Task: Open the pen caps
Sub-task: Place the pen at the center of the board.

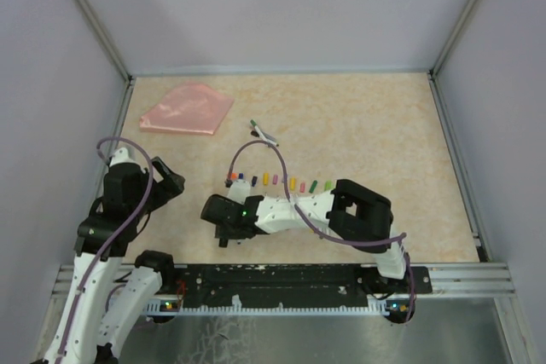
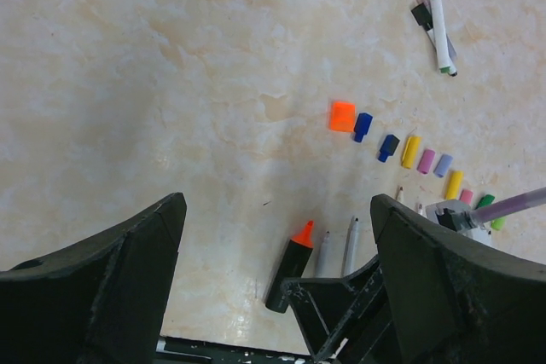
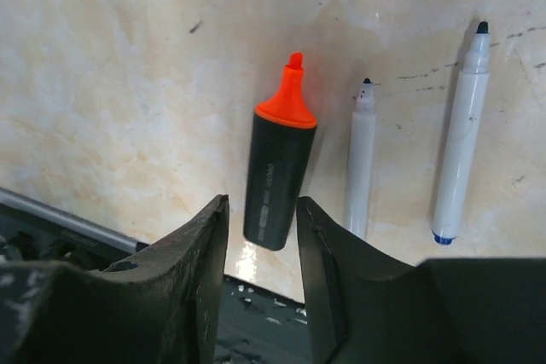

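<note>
Several pen caps point(image 2: 410, 151) lie in a row on the table, from the orange one point(image 2: 342, 116) to a green one point(image 2: 485, 202); from above they show as a coloured line point(image 1: 281, 182). A black highlighter point(image 3: 277, 168) with a bare orange tip lies flat beside two uncapped white pens point(image 3: 361, 164). My right gripper point(image 3: 262, 203) is open, its jaws on either side of the highlighter's rear end with a gap on both sides. My left gripper point(image 2: 277, 210) hovers wide open above the table and holds nothing.
A pink flat pouch point(image 1: 188, 108) lies at the back left. A green-capped pen point(image 2: 438, 19) and a black cap point(image 2: 421, 16) rest farther back. The dark base rail point(image 1: 290, 277) runs along the near table edge, just in front of the highlighter.
</note>
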Available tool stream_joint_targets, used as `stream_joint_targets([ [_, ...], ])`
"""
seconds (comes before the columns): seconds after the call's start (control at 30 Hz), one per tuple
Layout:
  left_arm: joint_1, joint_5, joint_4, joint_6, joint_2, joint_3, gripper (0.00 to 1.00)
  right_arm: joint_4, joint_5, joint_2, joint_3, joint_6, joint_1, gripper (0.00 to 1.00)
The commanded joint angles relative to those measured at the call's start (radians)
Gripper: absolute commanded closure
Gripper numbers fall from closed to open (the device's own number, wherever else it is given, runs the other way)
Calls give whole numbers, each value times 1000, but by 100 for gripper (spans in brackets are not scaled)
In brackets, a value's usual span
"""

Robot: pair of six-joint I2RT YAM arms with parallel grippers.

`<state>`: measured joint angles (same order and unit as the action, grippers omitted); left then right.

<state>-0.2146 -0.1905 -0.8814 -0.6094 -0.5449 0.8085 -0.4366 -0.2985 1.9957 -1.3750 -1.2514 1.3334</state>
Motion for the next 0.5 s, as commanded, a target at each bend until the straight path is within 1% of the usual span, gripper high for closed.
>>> stream_joint_targets([
  [0.0, -3, 9, 30, -10, 0, 44, 6, 20, -75, -149, -33, 93, 7, 62],
  [0.1, -3, 25, 70, -1, 0, 38, 7, 52, -86, -207, -12, 167, 8, 62],
  [0.2, -3, 76, 152, 26, 4, 21, 6, 110, -89, -280, 32, 270, -13, 56],
  [0.23, -2, 96, 183, 38, 7, 12, 6, 151, -61, -311, 62, 318, -31, 55],
  [0.27, -3, 116, 213, 57, 9, 2, 6, 208, -15, -351, 99, 384, -55, 54],
  [0.33, -3, 134, 270, 84, 12, -16, 4, 370, 145, -436, 213, 487, -128, 54],
  [0.4, -4, 140, 322, 97, 14, -34, 1, 595, 332, -511, 349, 532, -232, 54],
  [0.47, -3, 157, 380, 103, 13, -57, 1, 772, 456, -568, 452, 548, -334, 52],
])
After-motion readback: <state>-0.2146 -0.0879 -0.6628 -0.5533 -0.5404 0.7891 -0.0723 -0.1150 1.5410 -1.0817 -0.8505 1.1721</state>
